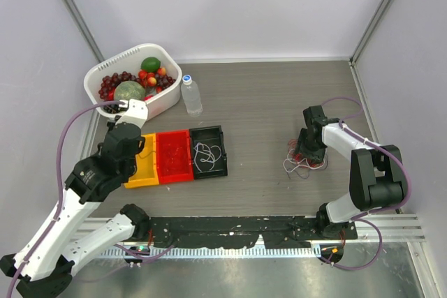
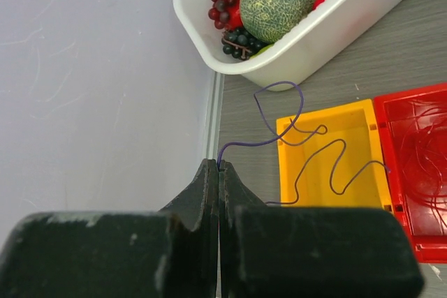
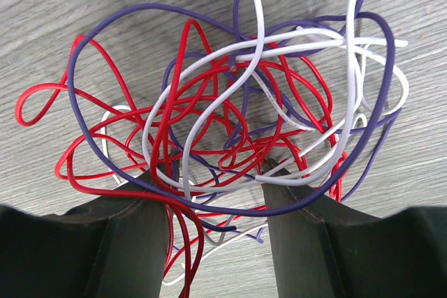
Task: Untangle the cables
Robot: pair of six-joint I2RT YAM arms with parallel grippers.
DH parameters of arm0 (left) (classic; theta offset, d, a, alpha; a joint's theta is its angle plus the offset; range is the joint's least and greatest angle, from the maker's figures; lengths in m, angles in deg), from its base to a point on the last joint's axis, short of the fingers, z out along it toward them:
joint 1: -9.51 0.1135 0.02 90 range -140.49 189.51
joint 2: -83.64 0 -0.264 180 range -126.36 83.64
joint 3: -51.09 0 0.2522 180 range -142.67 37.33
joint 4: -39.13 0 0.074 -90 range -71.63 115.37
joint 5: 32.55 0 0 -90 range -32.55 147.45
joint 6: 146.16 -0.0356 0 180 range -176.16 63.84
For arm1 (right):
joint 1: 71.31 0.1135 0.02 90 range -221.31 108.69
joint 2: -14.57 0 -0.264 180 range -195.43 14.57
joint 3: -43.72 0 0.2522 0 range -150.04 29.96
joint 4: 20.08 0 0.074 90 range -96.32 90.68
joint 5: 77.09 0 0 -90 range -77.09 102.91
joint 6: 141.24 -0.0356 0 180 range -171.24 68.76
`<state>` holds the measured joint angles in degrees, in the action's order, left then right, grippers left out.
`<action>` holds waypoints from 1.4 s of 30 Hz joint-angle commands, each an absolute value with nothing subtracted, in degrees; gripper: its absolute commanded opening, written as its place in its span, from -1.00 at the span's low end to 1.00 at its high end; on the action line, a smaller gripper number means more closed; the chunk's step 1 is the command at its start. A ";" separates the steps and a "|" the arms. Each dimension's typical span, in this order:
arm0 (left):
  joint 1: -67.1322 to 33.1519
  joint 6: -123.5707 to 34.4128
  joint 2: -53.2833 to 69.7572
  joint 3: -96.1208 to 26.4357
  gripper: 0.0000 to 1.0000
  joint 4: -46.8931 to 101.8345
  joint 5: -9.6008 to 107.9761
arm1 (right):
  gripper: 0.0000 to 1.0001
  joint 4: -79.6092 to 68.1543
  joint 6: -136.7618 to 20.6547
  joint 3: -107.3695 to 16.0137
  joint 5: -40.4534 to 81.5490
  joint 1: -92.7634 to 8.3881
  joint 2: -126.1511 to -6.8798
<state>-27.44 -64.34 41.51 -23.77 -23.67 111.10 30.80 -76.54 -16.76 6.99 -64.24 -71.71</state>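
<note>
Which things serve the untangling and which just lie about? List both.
Job: tangled heap of thin red, white and purple cables; thin purple cable in the shut left gripper; open right gripper; yellow plastic tray, red plastic tray, black plastic tray.
Lying about: white plastic fruit basket; clear plastic water bottle.

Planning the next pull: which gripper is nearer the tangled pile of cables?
Right. The right gripper straddles the tangle, jaws open; the left gripper is far across the table by the yellow tray, shut on one purple cable.
</note>
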 commanded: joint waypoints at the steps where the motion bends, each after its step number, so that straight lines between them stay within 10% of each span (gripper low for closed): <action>1: -27.05 -60.38 42.07 -23.14 -1.00 -26.57 108.69 | 0.12 28.22 -76.64 -16.01 10.62 -63.67 -73.94; 28: -26.97 -50.19 33.21 -22.52 -1.00 -26.58 107.99 | 0.12 27.95 -76.64 -16.10 10.71 -63.67 -73.94; 42: -23.01 -14.08 26.16 -25.60 -1.00 -39.93 108.42 | 0.12 28.13 -76.46 -16.01 10.97 -63.58 -74.11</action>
<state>-24.03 -28.11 24.79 -24.15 -34.97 106.09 30.98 -76.36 -16.96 7.04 -64.24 -71.98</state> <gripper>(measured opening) 0.008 0.561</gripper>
